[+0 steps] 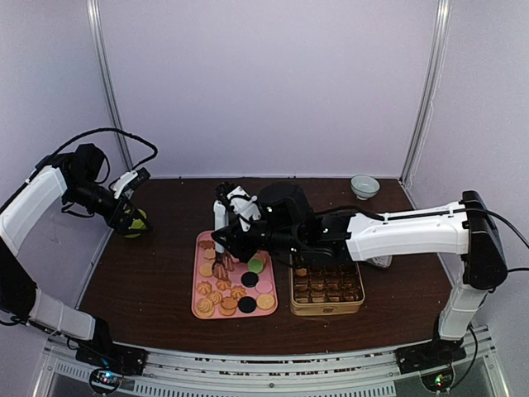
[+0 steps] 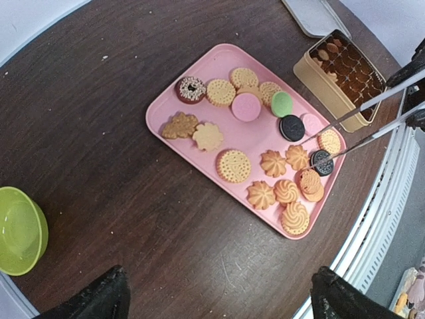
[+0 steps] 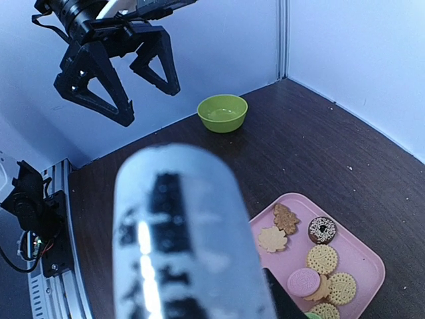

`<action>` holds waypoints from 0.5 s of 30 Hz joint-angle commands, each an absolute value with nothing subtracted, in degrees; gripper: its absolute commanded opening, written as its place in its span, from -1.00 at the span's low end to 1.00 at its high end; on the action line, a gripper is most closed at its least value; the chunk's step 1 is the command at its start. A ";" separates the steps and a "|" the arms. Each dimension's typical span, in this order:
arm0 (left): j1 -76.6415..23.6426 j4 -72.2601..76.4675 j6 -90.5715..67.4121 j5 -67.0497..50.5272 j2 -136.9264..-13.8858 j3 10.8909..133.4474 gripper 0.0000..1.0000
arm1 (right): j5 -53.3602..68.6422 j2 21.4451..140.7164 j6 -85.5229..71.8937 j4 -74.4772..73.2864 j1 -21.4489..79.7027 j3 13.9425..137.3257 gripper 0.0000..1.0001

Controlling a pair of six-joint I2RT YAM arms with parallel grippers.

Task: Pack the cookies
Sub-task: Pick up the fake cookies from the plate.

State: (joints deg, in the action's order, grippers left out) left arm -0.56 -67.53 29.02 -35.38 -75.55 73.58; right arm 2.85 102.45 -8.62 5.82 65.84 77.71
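The cookies [image 2: 272, 163] lie spread on a pink tray [image 2: 169, 100]: tan round and flower shapes, plus pink, green and black discs [image 1: 247, 279]. A few more cookies sit in the compartments of a gold tin [image 1: 326, 308] to the tray's right. My right gripper [image 1: 237, 220] hovers over the tray, shut on metal tongs [image 2: 358, 113]. The tong tips stand slightly apart beside a black disc [image 2: 324, 163]. In the right wrist view the blurred tongs [image 3: 186, 239] hide the lower middle of the scene. My left gripper [image 2: 219, 300] is open and holds nothing, raised at the table's far left [image 1: 126, 208].
A green bowl [image 1: 137, 222] sits at the far left under the left gripper. At the back right corner stands a small white bowl [image 1: 364, 185]. A grey lid [image 2: 311, 16] lies beyond the tin. White walls close the table on three sides.
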 commanded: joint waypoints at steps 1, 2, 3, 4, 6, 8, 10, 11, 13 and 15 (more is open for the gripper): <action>0.29 -66.63 29.58 -33.61 -74.32 72.07 0.96 | -2.48 103.90 -5.67 9.58 67.02 81.39 -0.29; 0.32 -66.62 29.56 -33.53 -74.23 71.87 0.96 | -2.96 104.35 -5.55 9.62 66.98 81.54 -0.29; 0.37 -66.43 29.56 -33.42 -74.12 71.61 0.96 | -3.35 104.69 -5.47 9.89 67.07 81.68 -0.29; 0.39 -66.25 29.59 -33.29 -74.10 71.41 0.96 | -3.47 105.09 -5.41 10.21 67.10 81.67 -0.28; 0.39 -65.94 29.45 -33.09 -74.01 71.20 0.96 | -3.60 105.82 -5.57 10.76 67.08 81.65 -0.28; 0.43 -65.84 29.40 -32.89 -74.00 71.11 0.96 | -3.55 106.46 -6.06 11.50 67.18 81.65 -0.27; 0.44 -65.65 29.36 -32.70 -74.00 70.95 0.95 | -3.31 106.96 -6.53 12.12 67.24 81.57 -0.25; 0.41 -65.57 29.38 -32.64 -74.01 70.85 0.96 | -3.30 107.28 -6.65 12.35 67.31 81.56 -0.24; 0.38 -65.53 29.34 -32.63 -74.03 70.68 0.96 | -3.42 107.90 -6.88 12.71 67.57 81.48 -0.22; 0.39 -65.54 29.27 -32.53 -74.09 70.60 0.96 | -3.56 108.42 -7.10 13.08 67.70 81.47 -0.21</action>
